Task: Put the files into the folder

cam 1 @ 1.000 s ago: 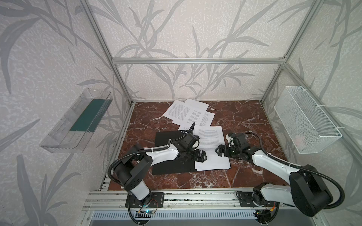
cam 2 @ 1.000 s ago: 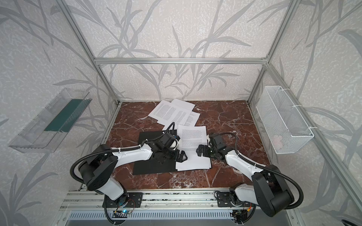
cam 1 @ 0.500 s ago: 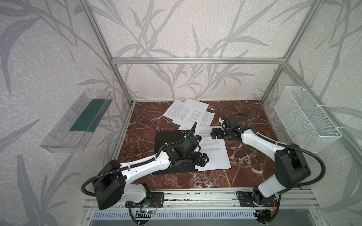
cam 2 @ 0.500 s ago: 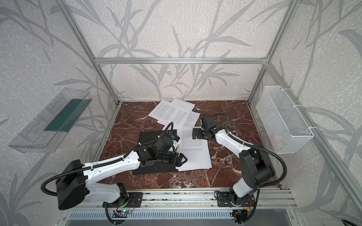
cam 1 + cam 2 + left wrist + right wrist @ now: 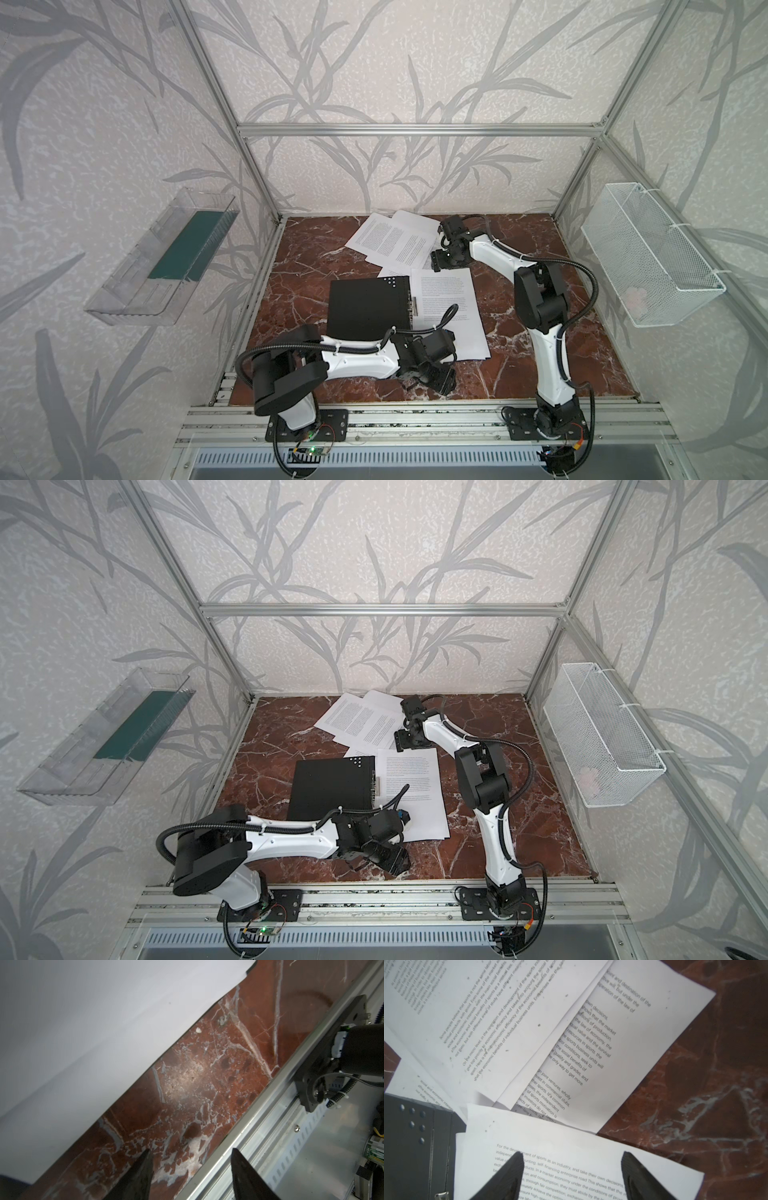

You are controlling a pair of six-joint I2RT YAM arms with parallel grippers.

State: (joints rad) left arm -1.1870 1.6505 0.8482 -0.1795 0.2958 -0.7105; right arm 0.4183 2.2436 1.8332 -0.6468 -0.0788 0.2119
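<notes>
Top views: we see a red marble surface (image 5: 594,332) inside a walled cell w/ two robot arms.

The folder (image 5: 368,307) lies open at the centre, black inside facing up. It has small pale dots at its far corner and a metal clip (image 5: 411,305) along its 3 o'clock edge.

The files (image 5: 451,291) are in two groups. One printed sheet (image 5: 415,771) lies flat just at 3 o'clock of the clip, its edge against it. The rest, a loose pile (image 5: 392,243), is fanned out at 12 o'clock of the folder near the back wall, sheets overlapping.

The left hand (image 5: 191,1167) is at 5 o'clock of the folder, close to the front rail, just past the near edge of the printed sheet. The wrist view shows its two fingers (image 5: 141,1176) partly spread w/ nothing between them, over bare marble. A white paper edge runs beside them. We can't tell if they touch the surface.

The right hand (image 5: 572,1167) is at 1 o'clock of the folder, between the loose pile and the far edge of the printed sheet. Its fingers (image 5: 508,1176) are spread fairly wide and empty, tips over the first text lines of that sheet. We can't tell if they touch the paper.

On the walls there is a clear tray (image 5: 137,266) at 9 o'clock and a white wire basket (image 5: 648,257) at 3 o'clock.
</notes>
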